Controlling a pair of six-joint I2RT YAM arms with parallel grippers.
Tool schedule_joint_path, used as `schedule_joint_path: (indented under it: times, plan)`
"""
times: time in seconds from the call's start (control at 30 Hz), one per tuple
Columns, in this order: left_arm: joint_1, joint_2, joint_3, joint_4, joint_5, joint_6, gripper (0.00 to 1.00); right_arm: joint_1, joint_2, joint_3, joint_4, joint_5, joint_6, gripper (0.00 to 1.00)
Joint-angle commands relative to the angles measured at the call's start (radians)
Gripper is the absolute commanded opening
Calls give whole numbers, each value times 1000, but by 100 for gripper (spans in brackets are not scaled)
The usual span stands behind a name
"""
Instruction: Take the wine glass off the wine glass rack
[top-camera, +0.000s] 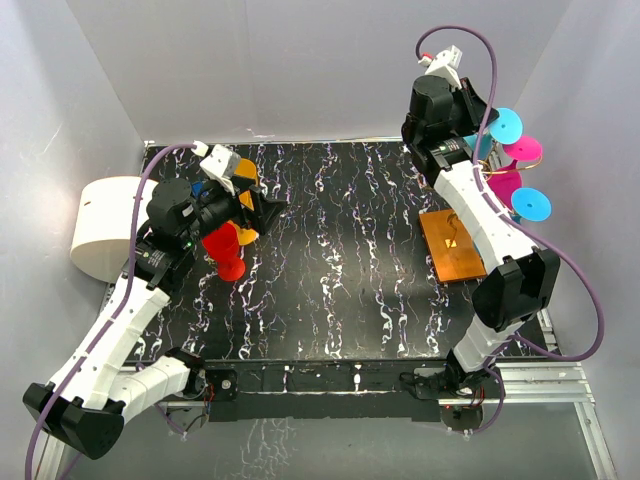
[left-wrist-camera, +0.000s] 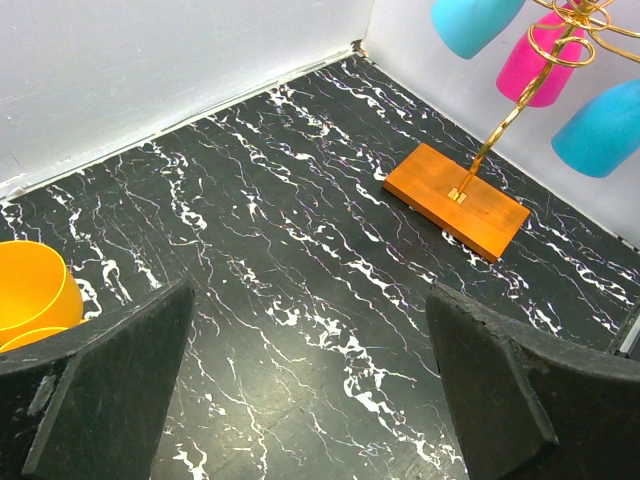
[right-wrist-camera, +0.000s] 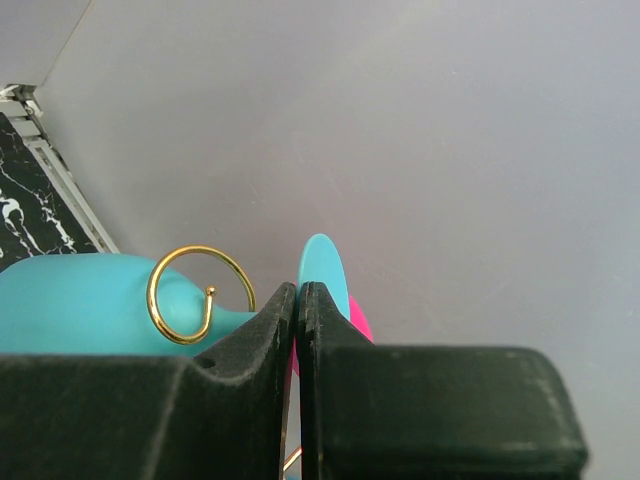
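The wine glass rack has an orange base plate (top-camera: 452, 246) at the right of the table and a gold wire stem (left-wrist-camera: 508, 112) with curled hooks (right-wrist-camera: 196, 295). Blue wine glasses (top-camera: 505, 125) (top-camera: 531, 204) and pink ones (top-camera: 524, 150) hang from it upside down. My right gripper (right-wrist-camera: 300, 295) is up at the hooks, its jaws pressed together on the thin rim of a blue wine glass foot (right-wrist-camera: 326, 262); that glass's bowl (right-wrist-camera: 80, 305) lies to the left. My left gripper (left-wrist-camera: 310, 390) is open and empty over the left of the table.
A red glass (top-camera: 226, 252) and an orange glass (left-wrist-camera: 30, 292) stand on the black marbled table (top-camera: 340, 260) under my left arm. A white cylinder (top-camera: 105, 225) sits off the table's left edge. Grey walls close in at the back and right.
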Motion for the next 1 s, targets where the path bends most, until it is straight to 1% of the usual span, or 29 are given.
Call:
schedule_joint_path:
  times: [0.0,0.23,0.5,0.67,0.83,0.93,0.97]
  plan:
    - [-8,-15,-6,17,-7,20,99,17,-49,2,34,-15,9,0]
    - [-14,-16,-7,17,-14,23,99,9,-41,0,17,-11,29,0]
    - [-21,-16,-7,14,-19,28,99,-8,-36,-5,-60,-44,114,0]
    - [-22,-16,-9,14,-22,30,99,-3,-26,59,-185,-107,233,0]
    - [-22,-15,-9,14,-28,31,99,10,15,125,-200,-105,249,0]
    - [-22,-14,-10,14,-35,34,99,34,45,198,-254,-111,294,0]
    - [-22,-12,-10,13,-40,35,99,43,77,221,-269,-115,308,0]
